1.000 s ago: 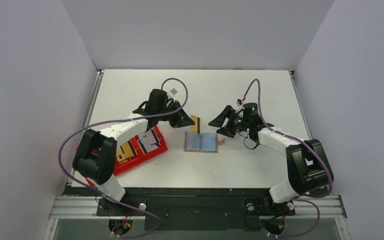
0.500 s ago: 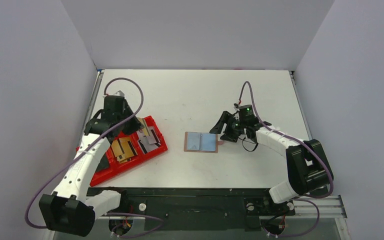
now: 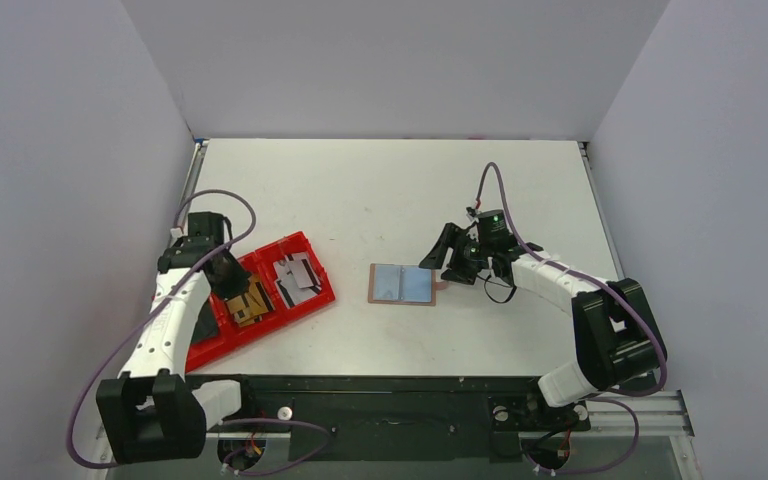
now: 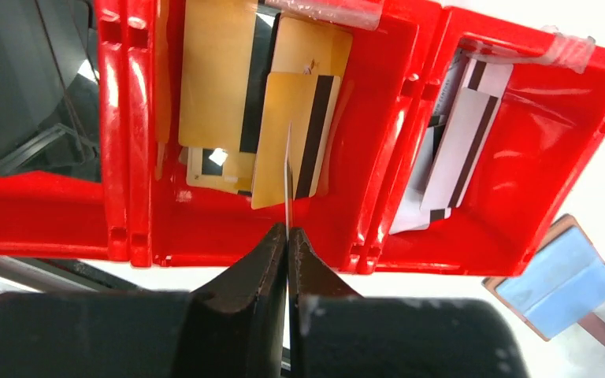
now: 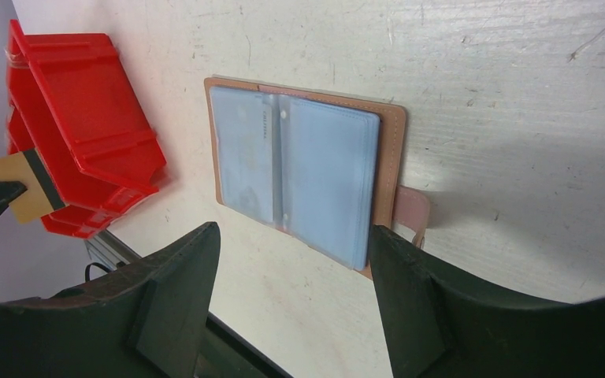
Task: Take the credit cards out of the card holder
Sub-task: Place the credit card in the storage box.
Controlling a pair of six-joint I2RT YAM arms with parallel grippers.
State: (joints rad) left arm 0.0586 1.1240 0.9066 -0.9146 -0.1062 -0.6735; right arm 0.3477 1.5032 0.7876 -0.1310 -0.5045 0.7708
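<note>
The card holder (image 3: 401,284) lies open on the table, tan leather around pale blue sleeves (image 5: 299,173), its snap tab (image 5: 411,214) sticking out at the right. My right gripper (image 5: 293,232) hovers open over its right edge, holding nothing. My left gripper (image 4: 287,232) is shut on a credit card (image 4: 287,177), seen edge-on above the middle compartment of the red tray (image 4: 138,118). The right wrist view shows that card (image 5: 24,185) as gold with a black stripe. In the top view the left gripper (image 3: 228,275) is over the tray (image 3: 210,350).
Gold cards (image 4: 228,87) lie in the tray's middle compartment and white striped cards (image 4: 457,150) in its right one. A black item (image 4: 24,87) fills the left compartment. The tray sits near the table's left front corner.
My left arm has swung from beside the card holder over to the red tray, carrying the gold card. The right gripper has stayed open by the holder's right edge.
</note>
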